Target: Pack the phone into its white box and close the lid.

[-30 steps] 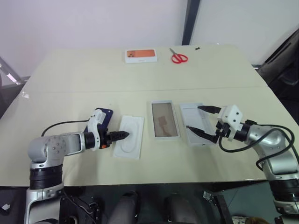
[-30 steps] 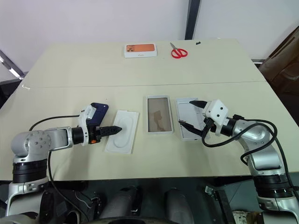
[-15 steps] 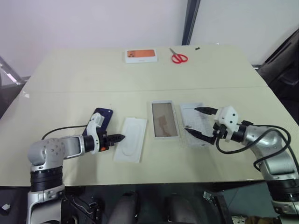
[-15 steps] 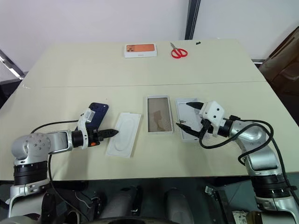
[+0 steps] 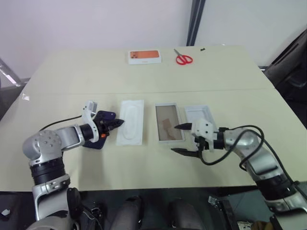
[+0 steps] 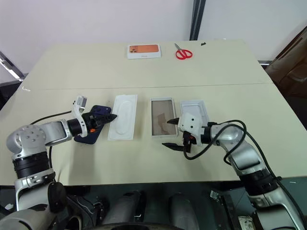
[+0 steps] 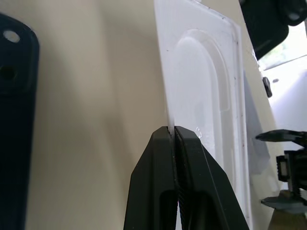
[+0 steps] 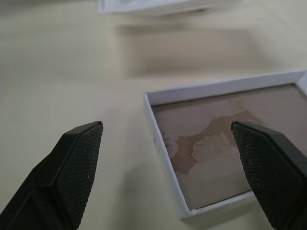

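The dark navy phone (image 5: 97, 135) lies flat on the table at the left, partly under my left gripper (image 5: 120, 123). That gripper is shut on the near edge of a flat white insert (image 7: 206, 91) with an oval recess, which lies just right of the phone. The white box (image 5: 169, 123), tan inside, stands open at the table's middle. The lid (image 5: 198, 114) rests beside it on the right, white inside up. My right gripper (image 6: 171, 132) hangs open by the box's front right corner, with nothing between its fingers (image 8: 79, 158).
An orange-topped white box (image 5: 144, 56) and red scissors (image 5: 183, 59) lie at the table's far edge. The front strip of the table in front of the box and insert is bare.
My left gripper shut on the insert's edge and carried it away from the table's front, up beside the phone. My right gripper swung left from over the lid to the box's front corner.
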You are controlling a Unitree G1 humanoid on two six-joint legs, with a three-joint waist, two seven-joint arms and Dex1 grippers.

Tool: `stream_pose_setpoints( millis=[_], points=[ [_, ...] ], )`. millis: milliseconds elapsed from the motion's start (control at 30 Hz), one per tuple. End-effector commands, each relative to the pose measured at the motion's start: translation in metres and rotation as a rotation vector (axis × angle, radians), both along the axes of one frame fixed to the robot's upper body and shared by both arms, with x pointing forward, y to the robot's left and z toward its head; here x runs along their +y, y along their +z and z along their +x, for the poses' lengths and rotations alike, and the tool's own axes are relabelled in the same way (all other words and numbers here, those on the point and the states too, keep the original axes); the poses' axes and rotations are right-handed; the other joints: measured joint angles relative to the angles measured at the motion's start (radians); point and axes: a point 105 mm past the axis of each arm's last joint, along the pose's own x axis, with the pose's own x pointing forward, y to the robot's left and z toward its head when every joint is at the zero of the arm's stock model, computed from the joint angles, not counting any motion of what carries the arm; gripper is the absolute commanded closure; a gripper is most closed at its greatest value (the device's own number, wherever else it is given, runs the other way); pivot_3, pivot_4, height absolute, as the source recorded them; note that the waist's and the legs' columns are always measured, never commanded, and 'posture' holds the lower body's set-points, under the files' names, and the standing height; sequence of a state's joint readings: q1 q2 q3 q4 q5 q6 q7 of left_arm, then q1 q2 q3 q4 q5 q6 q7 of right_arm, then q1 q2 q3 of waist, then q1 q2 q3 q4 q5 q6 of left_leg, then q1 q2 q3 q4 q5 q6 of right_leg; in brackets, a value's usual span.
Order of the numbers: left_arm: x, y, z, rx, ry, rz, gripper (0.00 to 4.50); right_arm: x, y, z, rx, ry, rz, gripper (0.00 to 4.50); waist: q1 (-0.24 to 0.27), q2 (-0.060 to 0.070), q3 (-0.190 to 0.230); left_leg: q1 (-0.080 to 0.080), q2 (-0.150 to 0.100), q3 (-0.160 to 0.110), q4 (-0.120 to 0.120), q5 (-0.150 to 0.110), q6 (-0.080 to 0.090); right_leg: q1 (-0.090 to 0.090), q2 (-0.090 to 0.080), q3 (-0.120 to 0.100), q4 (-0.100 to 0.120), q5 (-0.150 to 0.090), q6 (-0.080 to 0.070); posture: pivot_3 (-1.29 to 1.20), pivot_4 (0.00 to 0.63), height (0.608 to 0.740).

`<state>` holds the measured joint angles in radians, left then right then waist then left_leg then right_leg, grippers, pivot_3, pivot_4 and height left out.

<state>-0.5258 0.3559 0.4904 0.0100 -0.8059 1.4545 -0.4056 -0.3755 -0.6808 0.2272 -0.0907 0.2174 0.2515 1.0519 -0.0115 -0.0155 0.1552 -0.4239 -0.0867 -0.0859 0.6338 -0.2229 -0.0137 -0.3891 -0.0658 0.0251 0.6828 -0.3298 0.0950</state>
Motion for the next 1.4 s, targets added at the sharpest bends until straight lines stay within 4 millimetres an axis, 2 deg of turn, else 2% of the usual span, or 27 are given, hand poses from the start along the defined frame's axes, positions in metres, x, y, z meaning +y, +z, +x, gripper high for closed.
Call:
stream_pose_setpoints(
  millis=[33,133,367,400,500,667,833,967,1033,1133,1233,1400],
  points=[
    [-0.001,0.011,0.002,-0.049,0.01,-0.015,4.46,0.004,0.001,0.007,-0.002,0.022,-0.013,0.0,0.0,0.0,0.0,0.0,0.0,0.0,0.0,0.0,0.0,0.0,0.0,0.0,0.0,0.0,0.0,0.0,0.15,0.734],
    [-0.001,0.01,0.003,-0.053,0.042,-0.017,4.5,0.005,-0.003,0.009,0.025,0.054,-0.032,0.82,0.0,0.0,0.0,0.0,0.0,0.0,0.0,0.0,0.0,0.0,0.0,0.0,0.0,0.0,0.0,0.0,0.15,0.734],
    [-0.004,0.011,0.005,-0.078,0.084,0.002,4.5,0.015,-0.029,0.012,0.048,0.098,-0.126,4.29,-0.001,0.0,0.0,0.0,0.0,0.0,0.0,0.0,0.0,0.0,0.0,0.0,0.0,0.0,0.0,0.0,0.15,0.734],
    [-0.004,0.012,0.005,-0.072,0.087,-0.004,4.5,0.016,-0.03,0.01,0.053,0.108,-0.126,4.45,-0.001,0.0,0.0,0.0,0.0,0.0,0.0,0.0,-0.001,0.0,0.0,0.0,0.0,0.0,0.0,0.0,0.15,0.734],
    [-0.003,0.017,0.007,-0.088,0.092,-0.002,4.5,0.023,-0.022,0.001,0.052,0.163,-0.102,4.45,0.002,-0.001,0.0,0.0,0.0,0.0,0.001,0.0,-0.001,0.0,0.0,0.0,0.0,0.0,0.0,0.0,0.15,0.734],
    [-0.011,0.033,0.015,-0.12,0.092,-0.055,4.5,0.047,0.001,-0.013,0.044,0.23,-0.014,4.45,0.0,-0.001,0.0,-0.001,0.0,0.0,0.001,0.0,-0.001,-0.001,0.0,0.0,0.0,0.0,0.0,0.0,0.15,0.734],
    [-0.015,0.045,0.02,-0.134,0.077,-0.085,4.5,0.072,-0.009,-0.018,0.026,0.216,0.018,4.45,-0.001,-0.001,0.0,-0.001,0.0,-0.001,0.001,0.0,-0.001,-0.001,0.001,-0.001,0.0,0.0,0.0,0.0,0.15,0.734],
    [-0.018,0.045,0.021,-0.122,0.07,-0.096,4.5,0.079,-0.012,-0.02,0.041,0.197,0.043,4.45,-0.001,-0.001,0.0,-0.001,0.0,-0.001,0.001,0.001,-0.001,-0.001,0.001,0.0,0.001,0.0,0.0,0.0,0.15,0.734],
    [-0.019,0.045,0.021,-0.118,0.068,-0.107,4.5,0.08,-0.013,-0.021,0.041,0.2,0.045,4.45,0.001,-0.001,0.0,-0.001,0.0,-0.001,0.001,0.001,-0.001,-0.001,0.001,-0.001,0.001,0.0,0.0,0.0,0.15,0.734],
    [-0.029,0.032,0.017,-0.09,0.037,-0.064,4.5,0.071,-0.007,-0.017,0.01,0.172,0.047,3.55,0.001,-0.001,0.0,-0.001,0.0,-0.001,0.002,0.001,-0.001,-0.001,0.001,-0.001,0.001,0.0,0.0,0.0,0.15,0.734],
    [-0.037,0.025,0.011,-0.076,0.0,-0.042,4.5,0.057,0.004,-0.015,0.006,0.142,0.072,3.55,0.002,-0.001,0.0,-0.001,0.0,-0.001,0.002,0.001,-0.001,-0.001,0.0,0.0,0.001,0.0,0.0,0.0,0.15,0.734],
    [-0.037,0.023,0.009,-0.077,-0.006,-0.025,4.5,0.039,0.012,-0.014,-0.011,0.095,0.088,3.55,-0.002,-0.001,0.0,-0.001,0.0,-0.001,0.001,0.001,-0.001,-0.001,0.001,0.0,0.001,0.0,0.0,0.0,0.15,0.734]
  ],
)
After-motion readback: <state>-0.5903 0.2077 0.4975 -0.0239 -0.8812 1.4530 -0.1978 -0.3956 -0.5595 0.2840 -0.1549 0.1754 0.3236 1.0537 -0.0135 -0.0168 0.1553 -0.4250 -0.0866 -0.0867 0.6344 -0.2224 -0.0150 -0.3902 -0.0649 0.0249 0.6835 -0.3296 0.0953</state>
